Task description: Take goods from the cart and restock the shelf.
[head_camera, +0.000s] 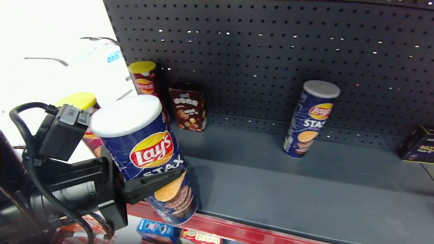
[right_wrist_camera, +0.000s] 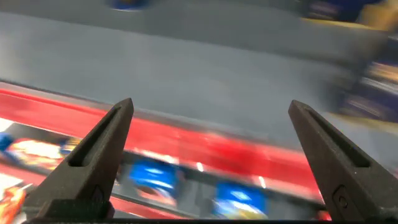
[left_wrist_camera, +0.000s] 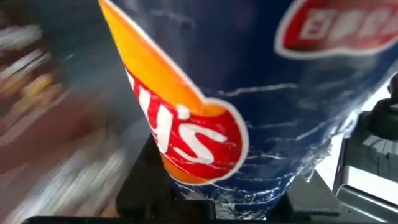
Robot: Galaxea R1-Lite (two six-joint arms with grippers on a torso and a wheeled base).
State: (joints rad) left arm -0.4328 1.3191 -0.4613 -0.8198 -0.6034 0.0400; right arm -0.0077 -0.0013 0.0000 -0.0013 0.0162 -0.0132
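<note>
- Our left gripper [head_camera: 154, 183] is clamped on the blue chips can [head_camera: 142, 142], which tilts over the front-left edge of the shelf [head_camera: 271, 189].
- We see our right gripper [right_wrist_camera: 210, 109] spread wide, holding nothing, near the shelf's red front edge.

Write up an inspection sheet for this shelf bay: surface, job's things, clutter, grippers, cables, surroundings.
Surface: grey shelf with a red front edge.
Job's things: blue chip can held tilted at the front edge; second blue can standing near the pegboard.
Clutter: back red can, nearer red can, brown box, dark box at the far right.
Grippers: left gripper shut on the blue chip can; right gripper open, empty.
Cables: black cable looped at the left wrist.
Surroundings: blue packs on the tier below.
</note>
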